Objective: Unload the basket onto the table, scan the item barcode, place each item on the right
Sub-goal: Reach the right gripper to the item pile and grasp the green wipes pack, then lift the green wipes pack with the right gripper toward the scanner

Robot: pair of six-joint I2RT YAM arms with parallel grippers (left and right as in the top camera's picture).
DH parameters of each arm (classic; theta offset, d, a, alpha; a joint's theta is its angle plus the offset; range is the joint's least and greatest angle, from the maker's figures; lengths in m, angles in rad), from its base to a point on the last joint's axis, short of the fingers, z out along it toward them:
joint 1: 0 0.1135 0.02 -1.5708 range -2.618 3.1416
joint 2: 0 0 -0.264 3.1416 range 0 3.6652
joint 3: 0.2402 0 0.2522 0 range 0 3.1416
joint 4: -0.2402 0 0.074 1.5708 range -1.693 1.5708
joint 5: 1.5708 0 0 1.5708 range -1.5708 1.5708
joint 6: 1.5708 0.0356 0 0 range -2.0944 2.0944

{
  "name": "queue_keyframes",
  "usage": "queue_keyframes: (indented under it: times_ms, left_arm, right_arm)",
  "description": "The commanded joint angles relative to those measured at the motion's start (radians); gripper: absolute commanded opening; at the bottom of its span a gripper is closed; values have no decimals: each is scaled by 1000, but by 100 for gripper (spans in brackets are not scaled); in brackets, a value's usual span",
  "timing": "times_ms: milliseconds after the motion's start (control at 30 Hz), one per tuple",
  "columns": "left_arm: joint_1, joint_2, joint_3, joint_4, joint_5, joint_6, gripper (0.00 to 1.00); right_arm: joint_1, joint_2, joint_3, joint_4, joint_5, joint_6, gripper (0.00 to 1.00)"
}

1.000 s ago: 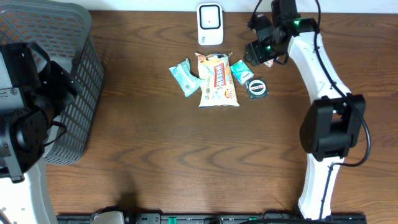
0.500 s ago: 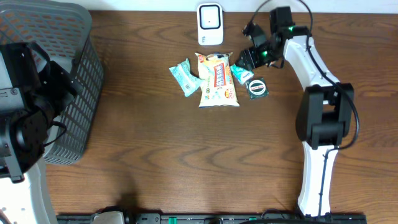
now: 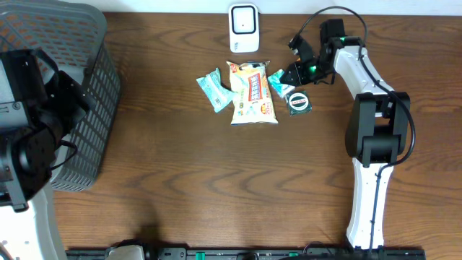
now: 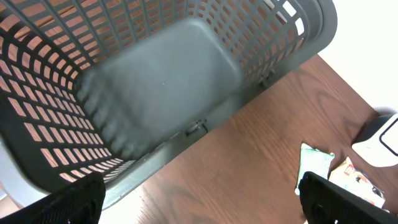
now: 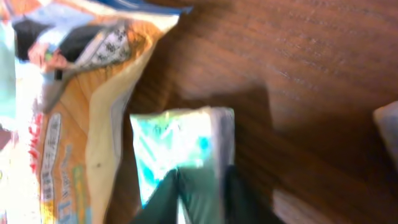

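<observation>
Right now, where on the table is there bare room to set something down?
The wide strip of table below the snack bag, between the basket and the right arm, is bare. So is the gap between basket and left packet. Crowded: from that packet to the tin, where the right gripper sits, up to the scanner.
</observation>
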Motion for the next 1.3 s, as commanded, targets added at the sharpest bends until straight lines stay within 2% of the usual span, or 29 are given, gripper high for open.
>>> queue_keyframes:
  times_ms: [0,133,367,667,833,1000,1267]
  left_arm:
    - [5,1,7,-3,-3,-9,98]
    - [5,1,7,-3,-3,-9,98]
    - [5,1,7,-3,-3,-9,98]
    - [5,1,7,-2,-3,-9,98]
    - [5,1,7,-3,-3,-9,98]
    - [5,1,7,-3,-3,-9,98]
    - [5,1,7,-2,-3,-9,98]
  right_arm:
    - [-6,26,-1,-19,-90,-7,1]
    - [-10,24,0,-40,-198,-7,1]
    - [-51,17,0,-43,-527,-5,1]
    - [-153,16,0,-88,-750,88,1]
    - [-214,9,0,-146,-811,82,1]
    - [-211,-4,0,-266,-939,-61,1]
    - [-165,-19,0,-354,-938,-105,1]
